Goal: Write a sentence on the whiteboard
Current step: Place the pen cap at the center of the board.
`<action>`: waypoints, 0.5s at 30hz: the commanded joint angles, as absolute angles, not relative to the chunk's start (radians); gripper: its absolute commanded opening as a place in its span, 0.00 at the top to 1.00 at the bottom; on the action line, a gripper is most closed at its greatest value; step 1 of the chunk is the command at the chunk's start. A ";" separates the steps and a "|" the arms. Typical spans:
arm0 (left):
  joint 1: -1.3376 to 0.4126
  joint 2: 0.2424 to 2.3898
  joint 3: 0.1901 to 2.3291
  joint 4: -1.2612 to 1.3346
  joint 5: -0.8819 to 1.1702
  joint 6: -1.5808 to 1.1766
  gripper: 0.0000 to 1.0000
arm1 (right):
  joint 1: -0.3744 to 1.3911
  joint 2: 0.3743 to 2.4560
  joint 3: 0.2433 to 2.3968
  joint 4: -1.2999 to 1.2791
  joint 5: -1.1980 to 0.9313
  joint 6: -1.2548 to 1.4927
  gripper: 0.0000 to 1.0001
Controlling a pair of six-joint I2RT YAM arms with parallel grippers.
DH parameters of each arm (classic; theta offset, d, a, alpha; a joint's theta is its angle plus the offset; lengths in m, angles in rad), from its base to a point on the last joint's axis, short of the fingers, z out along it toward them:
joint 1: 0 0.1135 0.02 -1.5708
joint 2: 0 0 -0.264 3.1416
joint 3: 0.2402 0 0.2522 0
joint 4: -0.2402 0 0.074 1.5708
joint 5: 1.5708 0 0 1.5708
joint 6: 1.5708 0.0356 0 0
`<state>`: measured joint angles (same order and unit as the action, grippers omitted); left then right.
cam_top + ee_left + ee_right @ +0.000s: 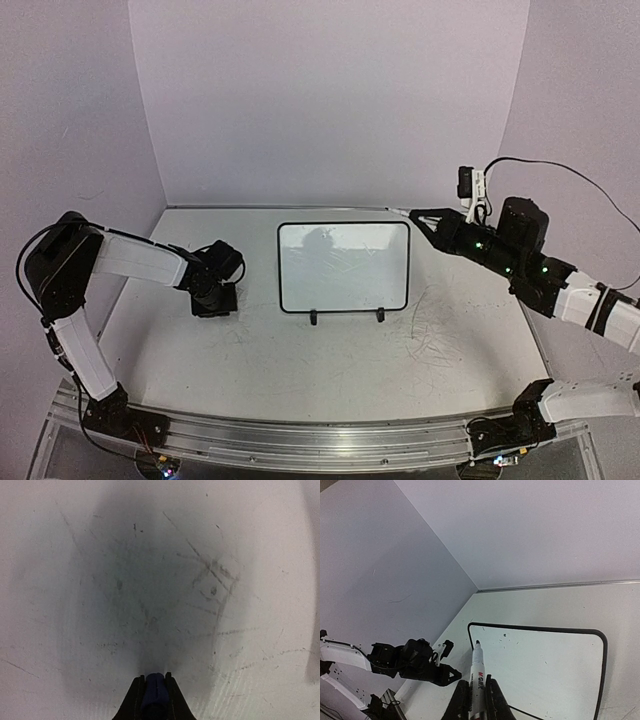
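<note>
Evidently nothing is written yet: the whiteboard [343, 266] sits blank mid-table [330, 375]. The right gripper [477, 685], clamped on a marker [478, 667], hovers off its two o'clock corner and should next lower the tip onto it. The left gripper [155, 680], at nine o'clock, pinches a dark blue object [155, 695].

Scuffed white table [330, 370] with a black-framed whiteboard [343, 265] on small feet.

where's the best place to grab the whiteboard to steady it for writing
Grip the whiteboard by its thin left frame edge, coming in from the left: the left hand sits beside it, but it pinches something blue. The right hand holds the marker.
</note>
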<state>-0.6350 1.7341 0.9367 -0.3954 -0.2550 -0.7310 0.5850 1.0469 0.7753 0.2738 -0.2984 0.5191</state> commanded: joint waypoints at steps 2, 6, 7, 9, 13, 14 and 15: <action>-0.640 1.764 0.990 -0.405 -0.341 -0.713 0.89 | 0.584 1.018 0.780 0.276 -0.265 0.497 1.00; -0.645 1.772 0.993 -0.405 -0.338 -0.719 0.83 | 0.584 1.022 0.778 0.276 -0.259 0.497 1.00; -0.647 1.769 0.993 -0.405 -0.338 -0.720 0.81 | 0.585 1.025 0.780 0.275 -0.260 0.494 1.00; -0.649 1.753 0.990 -0.405 -0.339 -0.720 0.74 | 0.585 1.029 0.786 0.271 -0.259 0.486 1.00; -0.649 1.708 0.993 -0.407 -0.340 -0.702 0.64 | 0.584 1.023 0.794 0.245 -0.228 0.467 1.00; -0.649 1.696 0.995 -0.408 -0.337 -0.697 0.62 | 0.585 1.022 0.795 0.239 -0.219 0.467 1.00; -0.649 1.679 0.997 -0.408 -0.333 -0.691 0.61 | 0.584 1.016 0.793 0.236 -0.210 0.472 1.00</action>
